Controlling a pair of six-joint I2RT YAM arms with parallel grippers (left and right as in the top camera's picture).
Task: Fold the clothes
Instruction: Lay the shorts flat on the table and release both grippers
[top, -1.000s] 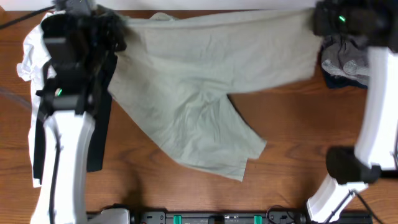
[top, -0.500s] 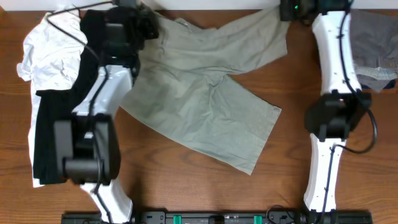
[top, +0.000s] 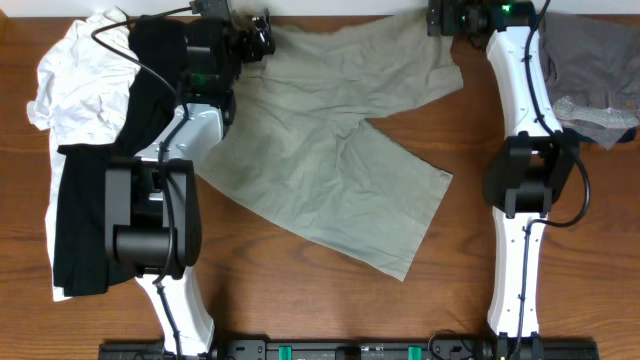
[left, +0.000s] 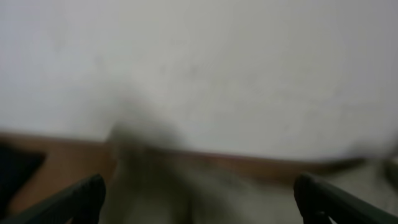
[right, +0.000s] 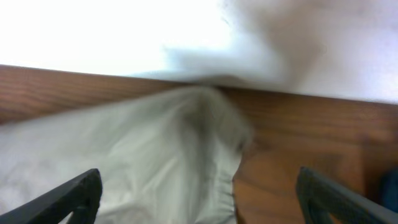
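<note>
Khaki trousers (top: 330, 150) lie spread flat mid-table, one leg running out to five o'clock, the left gripper (top: 256, 27) at their eleven o'clock corner and the right gripper (top: 442, 18) at one o'clock, both with fingers wide apart

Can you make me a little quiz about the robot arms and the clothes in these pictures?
1. True or false: the khaki trousers are already folded into a neat little square.
2. Pick one: what colour is the garment at the right edge of the overhead view? A red, B grey, C yellow.
3. Short answer: in the wrist views, are the left gripper and the right gripper open or shut?

Key
1. False, they lie spread out.
2. B.
3. Open, with the fingers far apart on both.
</note>
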